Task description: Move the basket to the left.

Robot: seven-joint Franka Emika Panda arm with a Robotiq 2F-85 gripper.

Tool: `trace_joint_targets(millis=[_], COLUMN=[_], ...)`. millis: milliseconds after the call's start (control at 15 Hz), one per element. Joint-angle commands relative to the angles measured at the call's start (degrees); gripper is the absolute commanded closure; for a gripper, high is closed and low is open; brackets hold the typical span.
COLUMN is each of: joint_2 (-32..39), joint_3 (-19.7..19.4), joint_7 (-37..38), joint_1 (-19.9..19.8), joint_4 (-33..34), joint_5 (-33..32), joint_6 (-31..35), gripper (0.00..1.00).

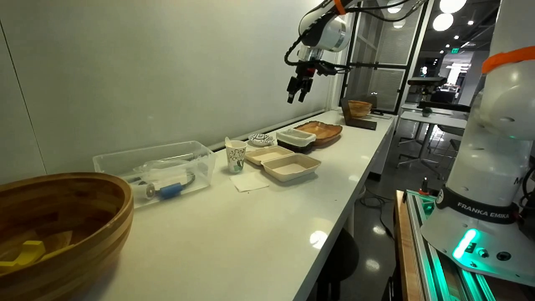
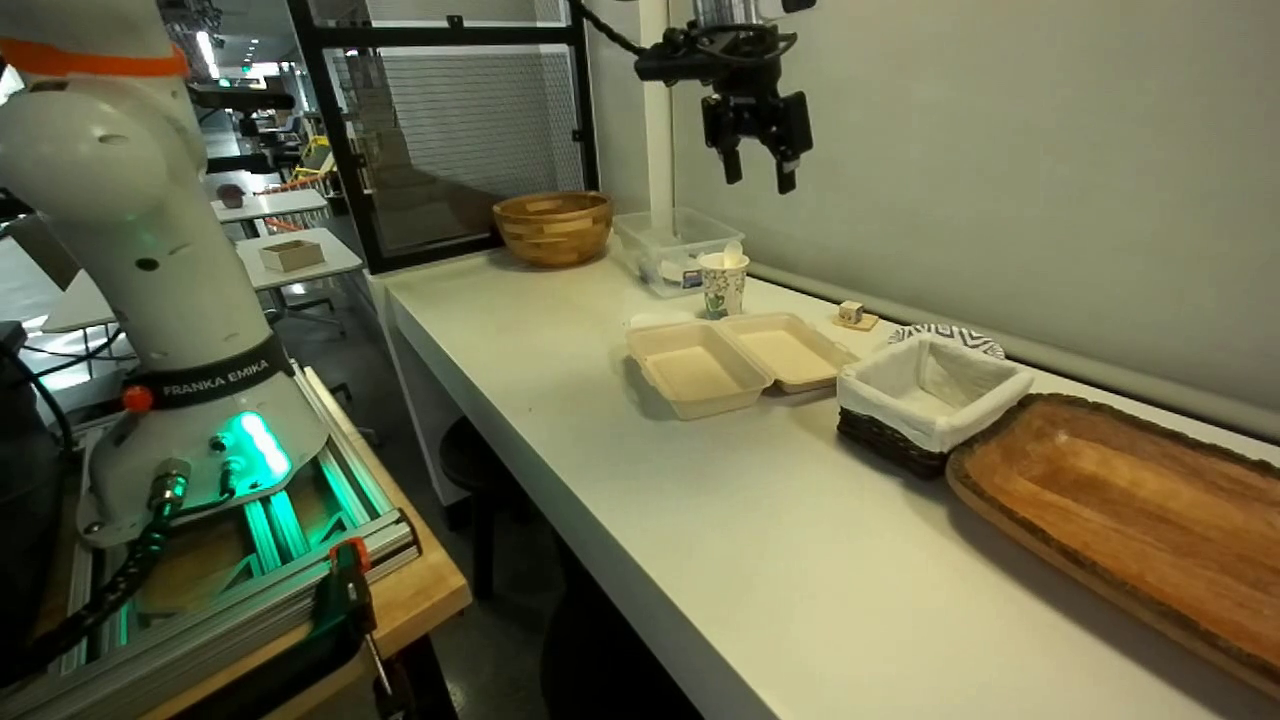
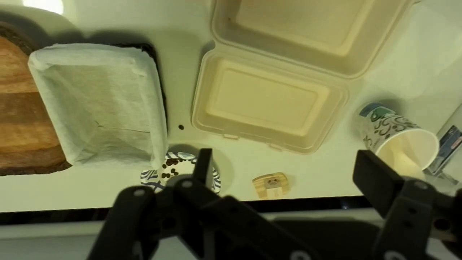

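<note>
The basket is small and rectangular, with dark woven sides and a whitish cloth liner. It stands upright on the white table, between the beige clamshell tray and the brown wooden tray, in both exterior views. In the wrist view the basket is at the left, seen from above, and its inside looks empty. My gripper is open, with nothing between its fingers. In both exterior views the gripper hangs well above the table near the wall, pointing down, apart from the basket; it also shows here.
The brown wooden tray sits right beside the basket. The open clamshell tray is on its other side. A patterned bowl with dark beans is close by. A cup, plastic bin, round bowls and laptop share the table.
</note>
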Motion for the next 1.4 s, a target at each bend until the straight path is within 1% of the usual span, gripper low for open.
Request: trace_joint_targets(millis=[0, 133, 200, 400, 600, 667, 733, 933, 1200, 1333], joint_2=[11.3, 15.2, 10.2, 14.5, 14.8, 15.9, 17.4, 20.7, 25.8, 28.3], joint_3=[2.7, 3.8, 4.4, 5.2, 5.4, 6.1, 6.8, 8.9, 11.1, 12.1], joint_7=[-1.2, -0.1, 0.5, 0.6, 0.6, -0.1, -0.9, -2.4, -1.6, -1.9], joint_1=[-4.9, -7.1, -6.7, -8.5, -8.5, -9.2, -10.0, -12.3, -14.8, -16.0], joint_4=[11.0, 15.1, 10.0, 14.2, 14.9, 16.0, 16.8, 19.2, 22.9, 24.9], joint_5=[3.8, 2.7, 1.0, 0.7, 0.7, 1.8, 2.6, 3.7, 3.3, 3.0], joint_6=[0.5, 0.3, 0.2, 0.2, 0.2, 0.2, 2.6, 6.0, 7.5, 7.2], gripper=[0.0, 0.0, 0.0, 0.0, 0.0, 0.0, 0.0, 0.0, 0.0, 0.0])
